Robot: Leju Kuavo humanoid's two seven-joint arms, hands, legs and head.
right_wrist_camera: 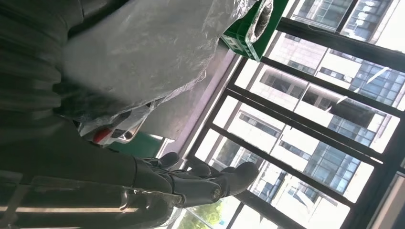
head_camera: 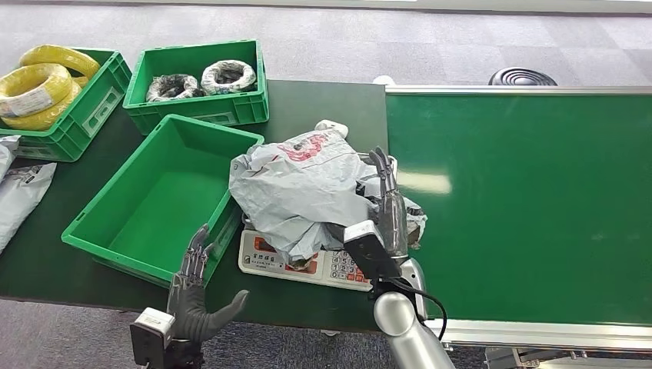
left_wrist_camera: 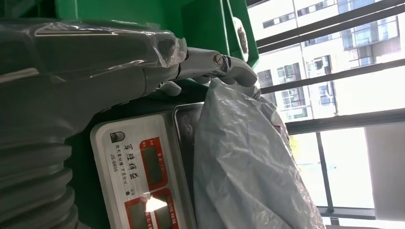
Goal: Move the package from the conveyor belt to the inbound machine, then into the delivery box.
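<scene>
A crumpled grey plastic package (head_camera: 300, 184) with red print lies on the white weighing scale (head_camera: 265, 257), the inbound machine, between the empty green box (head_camera: 154, 207) and the green conveyor belt (head_camera: 523, 207). My right hand (head_camera: 388, 204) stands against the package's right side with its fingers stretched out and nothing gripped. In the right wrist view the package (right_wrist_camera: 143, 52) bulges beside the straight fingers (right_wrist_camera: 205, 183). My left hand (head_camera: 196, 296) hovers open at the table's front edge, just by the box's near corner. The left wrist view has the scale (left_wrist_camera: 138, 167) and package (left_wrist_camera: 243, 162) close ahead of the left hand (left_wrist_camera: 95, 62).
Behind the empty box stand a green crate with yellow cable coils (head_camera: 46, 88) and another with wrapped coils (head_camera: 200, 81). Other grey bags (head_camera: 19, 192) lie at the table's left edge. The belt's metal rail (head_camera: 538, 332) runs along the front right.
</scene>
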